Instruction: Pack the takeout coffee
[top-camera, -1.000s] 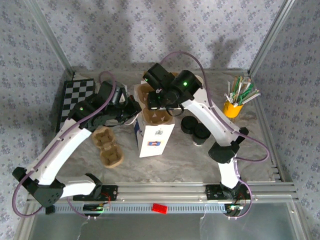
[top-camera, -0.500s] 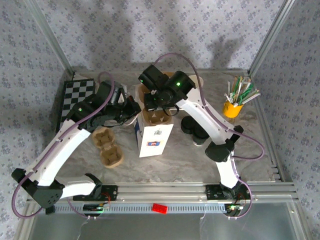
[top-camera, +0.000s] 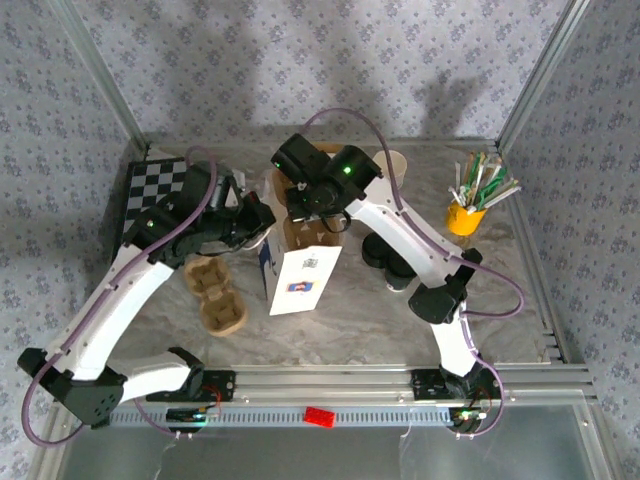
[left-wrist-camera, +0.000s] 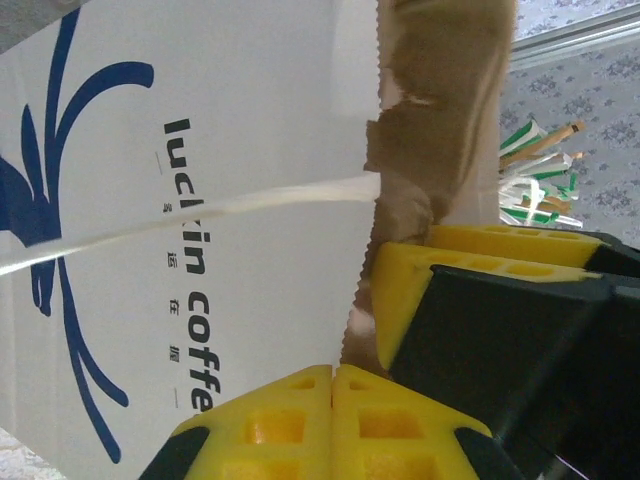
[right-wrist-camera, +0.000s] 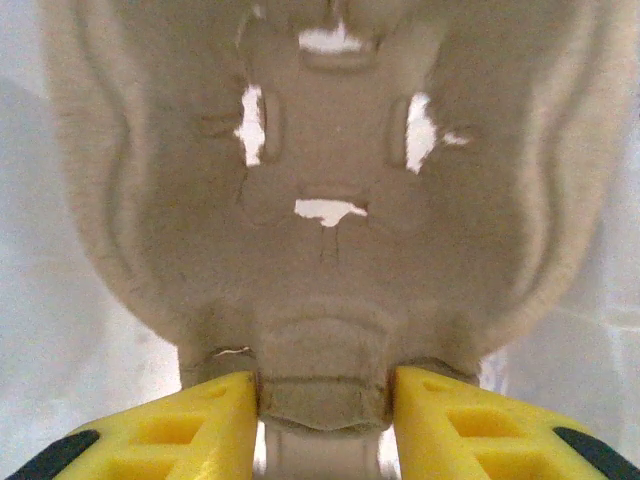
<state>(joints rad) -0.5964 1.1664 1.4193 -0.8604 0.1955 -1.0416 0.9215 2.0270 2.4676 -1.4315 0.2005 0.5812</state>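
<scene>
The white paper bag (top-camera: 300, 278) with blue print leans on the table's middle. My left gripper (top-camera: 262, 222) is shut on the bag's serrated top edge (left-wrist-camera: 358, 300); its yellow fingertips (left-wrist-camera: 333, 385) meet there. My right gripper (top-camera: 308, 206) holds the middle ridge of a brown pulp cup carrier (right-wrist-camera: 320, 200), which hangs in the bag's mouth (top-camera: 305, 234). The right gripper's fingers (right-wrist-camera: 325, 400) press the ridge from both sides. Right of the bag, the takeout coffee (top-camera: 398, 272), a small cup with a black lid, stands partly behind my right arm.
One more pulp carrier lies left of the bag. A loose black lid (top-camera: 374, 250) sits beside the lidded cup. A yellow cup of straws (top-camera: 466, 212) stands at the right, a checkered board (top-camera: 152, 190) at the far left, and cream cups (top-camera: 397, 163) at the back.
The right gripper has carried the carrier a little left and back and tightened on it. The left gripper pulled the bag's rim left, so the bag leans more.
</scene>
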